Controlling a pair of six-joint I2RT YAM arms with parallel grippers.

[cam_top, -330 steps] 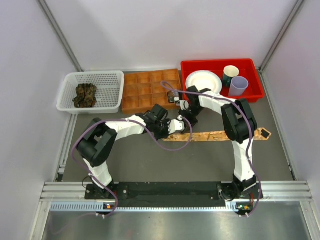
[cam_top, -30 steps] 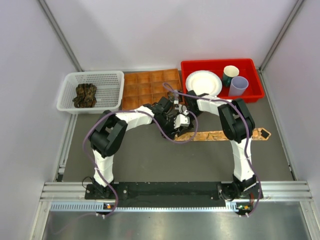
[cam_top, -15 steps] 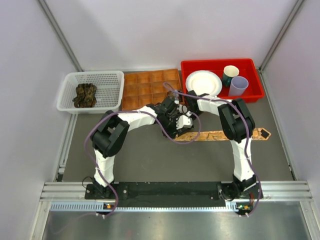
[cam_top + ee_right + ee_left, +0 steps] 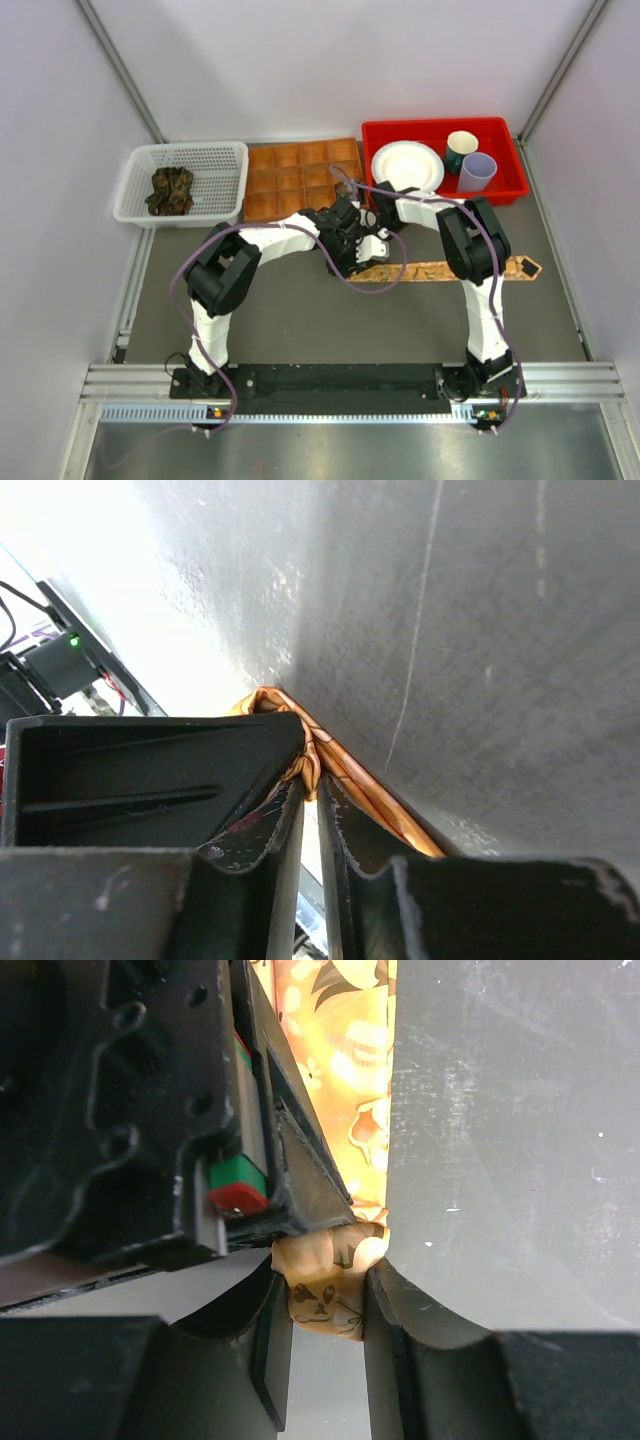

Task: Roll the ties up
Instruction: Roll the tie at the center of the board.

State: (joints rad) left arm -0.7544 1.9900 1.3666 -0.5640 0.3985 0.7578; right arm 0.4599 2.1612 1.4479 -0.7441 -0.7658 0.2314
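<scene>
Flat across the middle of the grey table, running left to right: the tan-orange tie, with its wide pointed end far out to the right and its narrow end curled into a small roll at the left. Clamped on that roll: the left gripper, one finger pressed against each side, flat fabric leading away beyond it. Just beside it, reaching in from the far right: the right gripper, jaws almost together with only a thin slit of light between. Tie fabric seemingly nipped at their tips, though hard to be sure from the right wrist view. Both grippers crowded over the same left end of the tie, near the front edge of the brown compartment tray. At far left, a white basket with a bundled dark green-brown tie inside. At far right, a red bin with a white plate and two cups.
</scene>
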